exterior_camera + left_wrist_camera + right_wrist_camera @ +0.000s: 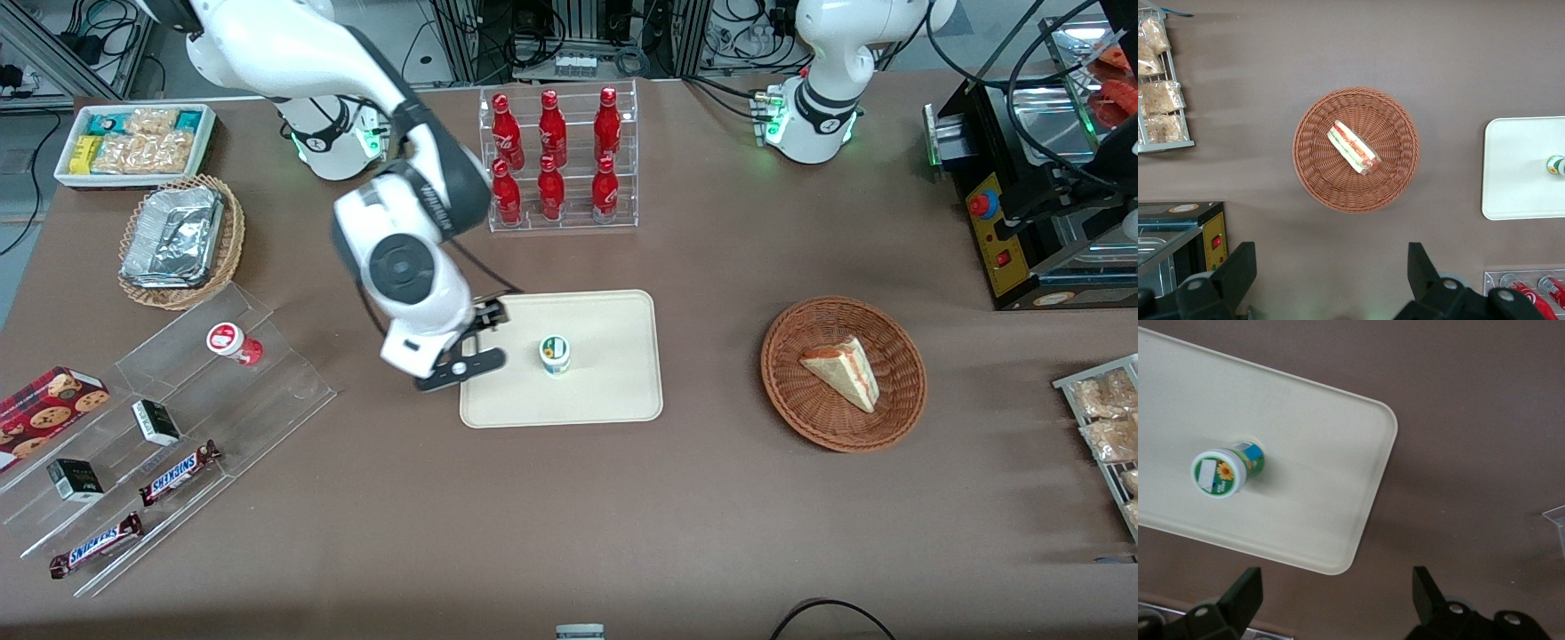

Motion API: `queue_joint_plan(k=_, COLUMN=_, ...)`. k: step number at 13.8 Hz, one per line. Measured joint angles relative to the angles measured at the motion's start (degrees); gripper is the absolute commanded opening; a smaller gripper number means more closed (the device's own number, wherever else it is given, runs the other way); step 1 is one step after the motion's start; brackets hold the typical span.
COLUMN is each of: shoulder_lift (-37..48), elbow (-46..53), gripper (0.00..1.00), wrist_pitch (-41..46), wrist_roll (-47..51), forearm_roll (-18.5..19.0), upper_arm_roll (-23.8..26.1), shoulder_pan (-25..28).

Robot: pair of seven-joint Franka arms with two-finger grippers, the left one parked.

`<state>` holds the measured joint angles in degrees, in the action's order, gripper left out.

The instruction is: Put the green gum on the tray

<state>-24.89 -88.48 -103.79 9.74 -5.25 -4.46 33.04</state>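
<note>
The brown bench [569, 498] carries everything, and on it the cream tray [613, 391] lies near the middle, nearer the front camera than the clear rack of red bottles [556, 160] and between the stepped acrylic shelf [178, 418] at the working arm's end and the wicker basket [791, 391] with its sandwich wedge [845, 369]. The end effector [476, 342] hangs over the tray's rim at the working arm's end, its fingers spread wide with nothing between them. The green gum [556, 355] stands upright on the tray, well inside the rim, apart from the fingers, so the placing looks done. The risks left are small, in my judgement: a low or sideways retreat could let a finger or the wrist clip the short, squat bottle and topple it, or catch the low rim and shove the light tray along the bench, carrying the bottle with it. A swing toward the shelf could also knock the red-lidded bottle [233, 343] standing there
</note>
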Motion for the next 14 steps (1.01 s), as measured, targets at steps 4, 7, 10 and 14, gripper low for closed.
queue_joint_plan(k=4, shoulder_lift=2.1, elbow=-0.2, gripper=1.00, wrist_pitch=3.9, wrist_roll=-9.8, forearm_roll=0.0, upper_arm_roll=-0.1, shoulder_pan=-7.6)
queue_joint_plan(k=7, shoulder_lift=5.1, elbow=-2.1, gripper=1.00, wrist_pitch=4.3, wrist_roll=-11.3, forearm_roll=0.0, upper_arm_roll=-0.2, shoulder_pan=-12.7)
queue_joint_plan(k=10, shoulder_lift=9.4, elbow=-5.0, gripper=1.00, wrist_pitch=4.5, wrist_roll=-11.4, forearm_roll=0.0, upper_arm_roll=-0.2, shoulder_pan=-17.8)
queue_joint_plan(k=14, shoulder_lift=14.9, elbow=-8.5, gripper=1.00, wrist_pitch=4.6, wrist_roll=-12.1, forearm_roll=0.1, upper_arm_roll=-0.1, shoulder_pan=-22.9)
